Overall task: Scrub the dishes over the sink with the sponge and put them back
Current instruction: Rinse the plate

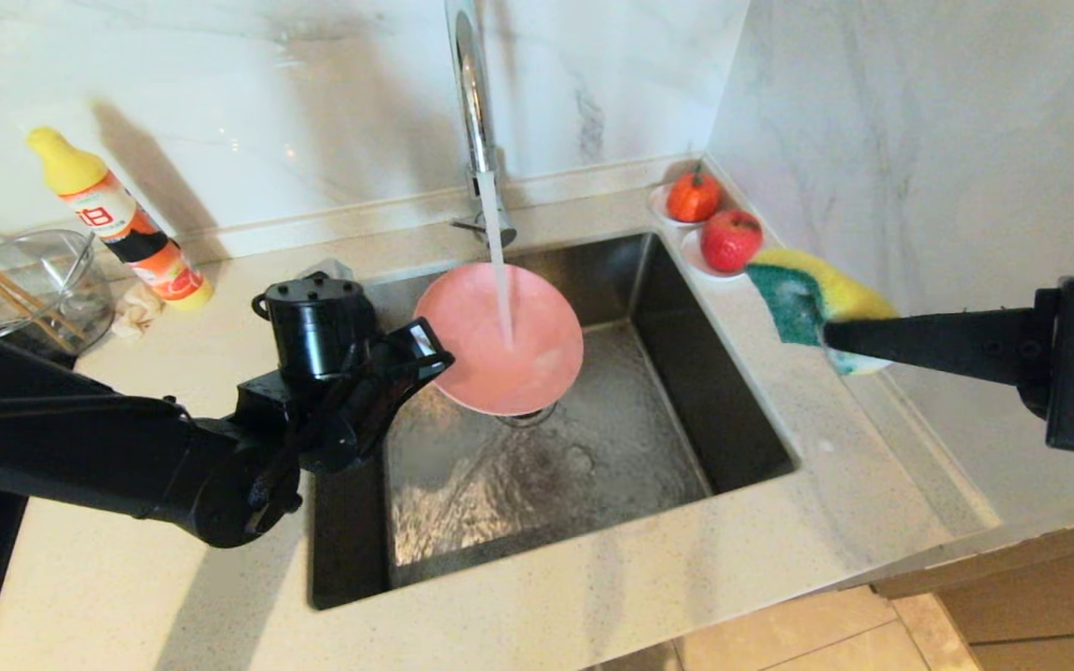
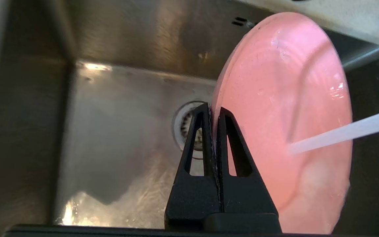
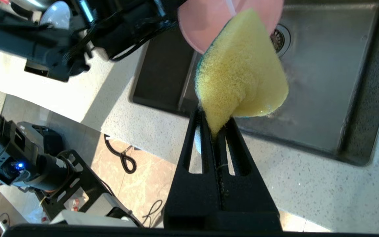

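Pink plate (image 1: 500, 340) under faucet (image 1: 474, 102) stream; detergent bottle (image 1: 117, 219), fruit (image 1: 730, 239) nearby

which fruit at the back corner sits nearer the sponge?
The red apple, on the front saucer. The orange fruit sits behind it, farther from the sponge held in the right gripper.

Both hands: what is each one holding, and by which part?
Left hand pinches the pink plate by its rim, over the sink. Right hand grips the sponge by one end.

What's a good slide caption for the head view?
Left gripper rinses pink plate under faucet; right gripper holds sponge aside.
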### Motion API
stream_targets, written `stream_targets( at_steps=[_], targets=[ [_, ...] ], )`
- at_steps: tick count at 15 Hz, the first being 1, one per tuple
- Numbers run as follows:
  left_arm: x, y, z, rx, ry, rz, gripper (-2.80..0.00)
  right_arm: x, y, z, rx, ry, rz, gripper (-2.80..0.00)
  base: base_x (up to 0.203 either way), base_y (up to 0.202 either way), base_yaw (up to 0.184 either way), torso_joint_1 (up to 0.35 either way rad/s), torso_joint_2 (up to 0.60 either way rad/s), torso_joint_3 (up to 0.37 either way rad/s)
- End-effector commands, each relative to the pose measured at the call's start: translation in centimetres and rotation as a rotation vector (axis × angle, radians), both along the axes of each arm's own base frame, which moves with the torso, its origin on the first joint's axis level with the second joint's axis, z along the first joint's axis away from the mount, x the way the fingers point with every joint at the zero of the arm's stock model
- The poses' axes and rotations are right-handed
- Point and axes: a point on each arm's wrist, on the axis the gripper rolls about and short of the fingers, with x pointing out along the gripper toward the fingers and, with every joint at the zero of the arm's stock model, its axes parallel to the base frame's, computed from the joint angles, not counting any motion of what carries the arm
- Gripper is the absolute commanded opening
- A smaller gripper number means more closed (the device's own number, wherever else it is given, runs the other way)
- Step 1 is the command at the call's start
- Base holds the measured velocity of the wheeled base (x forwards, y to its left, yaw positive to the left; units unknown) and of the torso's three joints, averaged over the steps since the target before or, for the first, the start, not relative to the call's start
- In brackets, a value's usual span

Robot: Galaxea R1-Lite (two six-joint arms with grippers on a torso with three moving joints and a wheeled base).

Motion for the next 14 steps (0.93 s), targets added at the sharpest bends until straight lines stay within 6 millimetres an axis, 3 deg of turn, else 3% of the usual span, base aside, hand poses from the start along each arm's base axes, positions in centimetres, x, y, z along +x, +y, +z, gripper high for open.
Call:
stream_targets(
  at_steps=[1,6,14],
  targets=[
    [0.8,-0.9,-0.9,-0.017,0.014,-0.030,-2.80,-0.3,-0.1,-0.2,-0.002,0.005,0.005,-2.80,0.000,0.000,0.000,0.000,0.00,0.000],
    [0.3,-2.5,-1.4,-0.015,0.030,-0.109,-2.80,-0.2,-0.1,-0.6,-0.011,0.015,0.008,-2.80,0.000,0.000,0.000,0.000,0.00,0.000],
    [0.0,-3.1,-3.8,-0.036,0.118,-0.151,-2.80,0.0,0.1,-1.0,-0.021,0.026,0.008,-2.80,0.000,0.000,0.000,0.000,0.00,0.000]
  ],
)
